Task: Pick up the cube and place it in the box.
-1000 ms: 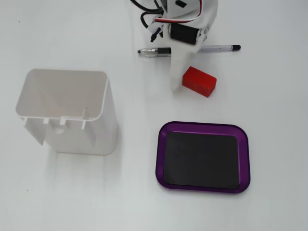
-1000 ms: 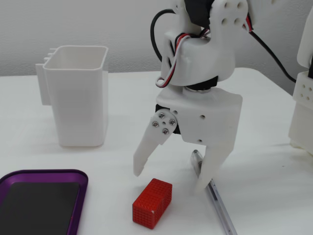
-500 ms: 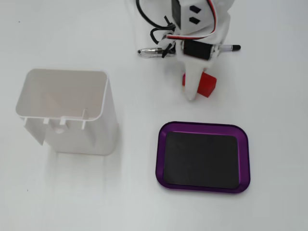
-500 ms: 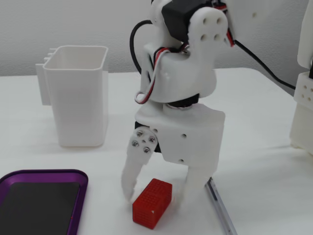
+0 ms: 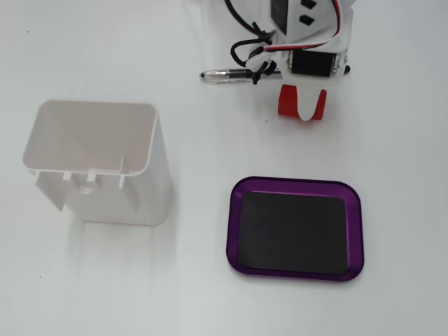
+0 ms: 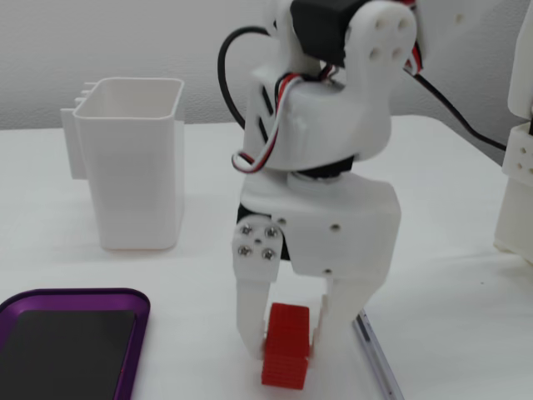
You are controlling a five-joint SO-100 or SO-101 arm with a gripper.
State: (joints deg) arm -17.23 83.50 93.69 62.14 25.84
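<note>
- Fixed view from the front: cube [image 6: 286, 346] bright red, oblong, lying flat on the table [image 6: 191, 292], faces finely ribbed.
- Pincer [image 6: 287, 337] straddling the cube, one white finger [image 6: 250, 321] pressed to its left face, the other finger on its right; clamped on the cube as far as can be told, cube's base seemingly down on the table.
- Fixed view from above: cube [image 5: 287, 100] showing as two red patches either side of a white finger [image 5: 306, 105], near the upper edge of the frame.
- Box [image 5: 294, 187] below the cube in that view, well apart from it; glossy purple rim, rounded corners, flat black floor, nothing inside.
- Bare table between cube and box; tall white bin [image 5: 98, 161] off to the left, well apart from both.
- Pen [image 5: 227, 75] lying flat just beside the pincer, partly under the arm; in the front view its tip [image 6: 375, 350] close to the right of the cube.
- Arm [image 6: 333, 125] folded over steeply, wrist pointing straight down, red, white and black wires [image 6: 275, 108] looping along its left side.
</note>
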